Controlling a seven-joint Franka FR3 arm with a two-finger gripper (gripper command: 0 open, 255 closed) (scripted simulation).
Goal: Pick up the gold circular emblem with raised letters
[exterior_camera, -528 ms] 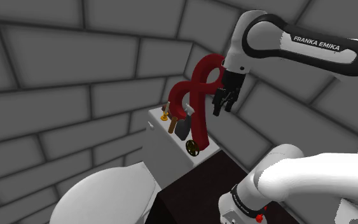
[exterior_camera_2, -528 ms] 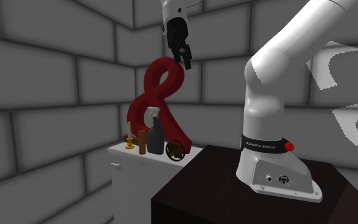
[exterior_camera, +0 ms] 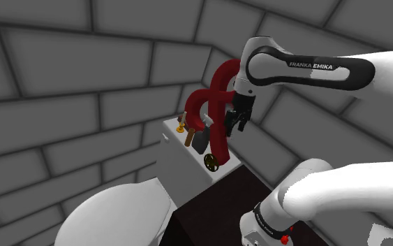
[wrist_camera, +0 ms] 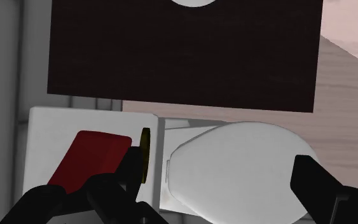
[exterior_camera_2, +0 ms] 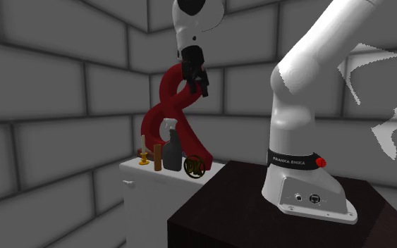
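Claw: my gripper (exterior_camera: 234,124) hangs released, fingers apart, beside the red ribbon sculpture's (exterior_camera: 216,105) upper loop.
Emblem: the gold circular emblem (exterior_camera: 211,163) stands on edge at the sculpture's foot, well below my claw, thin rim upward.
Surface: white toilet tank lid (exterior_camera: 170,127), spray bottle (exterior_camera: 199,140) also at the sculpture's foot.
Room: grey block walls (exterior_camera: 62,70) behind the sculpture.

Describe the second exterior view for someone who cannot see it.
The black two-finger gripper of a white robot arm hangs open by the upper loop of a tall dark red ribbon-shaped sculpture. Below, a gold circular emblem stands on a white ledge before grey brick walls.
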